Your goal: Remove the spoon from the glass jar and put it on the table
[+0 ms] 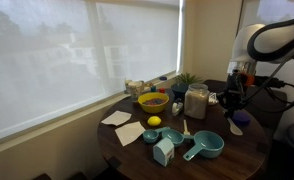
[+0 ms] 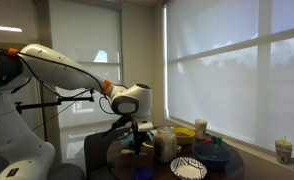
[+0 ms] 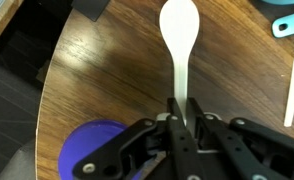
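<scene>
Exterior view facing the window blind: round dark brown wooden worktop. Near its middle stands a clear cylindrical glass jar with beige contents, and a yellow bowl sits at the jar's nine o'clock. A white robot arm enters from three o'clock, its end effector held low over the worktop's edge, well apart from the jar. The spoon is small but can be made out here. Exterior view from the arm's side: the arm reaches in from nine o'clock with the wrist bent down and the end effector low at the rim. The glass jar is at its three o'clock, not touching. Nothing is seen rising from the jar's mouth, though detail is coarse. Wrist view: slender pale cream spoon, handle end clamped between the black jaws of the end effector, bowl pointing to twelve o'clock over bare wood. Whether it touches the surface cannot be told. A round purple-blue object lies at the end effector's eight o'clock, and a teal utensil at one o'clock. Judgement: holding the handle's end keeps the jaws above the wood and lets the spoon's bowl meet the surface first. The bare patch, away from the jar and other items, suits a flat release. Removal appears done, so lowering the spoon and parting the jaws remain.
</scene>
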### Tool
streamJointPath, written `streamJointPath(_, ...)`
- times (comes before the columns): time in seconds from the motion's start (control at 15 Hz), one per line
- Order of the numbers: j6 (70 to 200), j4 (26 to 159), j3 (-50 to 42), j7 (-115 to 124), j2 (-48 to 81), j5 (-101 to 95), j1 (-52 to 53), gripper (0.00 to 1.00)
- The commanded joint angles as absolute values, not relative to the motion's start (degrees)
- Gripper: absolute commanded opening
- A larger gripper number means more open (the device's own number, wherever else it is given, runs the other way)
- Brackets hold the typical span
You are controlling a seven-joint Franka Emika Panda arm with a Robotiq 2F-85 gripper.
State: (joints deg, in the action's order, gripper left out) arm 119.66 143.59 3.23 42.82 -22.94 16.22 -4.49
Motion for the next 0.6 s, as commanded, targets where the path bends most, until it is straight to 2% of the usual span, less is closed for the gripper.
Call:
streamJointPath(0.0, 121.13, 146.11, 4.07, 45.06, -23.52, 14.61, -5.05, 0.03)
streamJointPath(0.53, 122.26, 147.34, 4.21, 44.81, -22.55, 13.62, -4.94, 0.03)
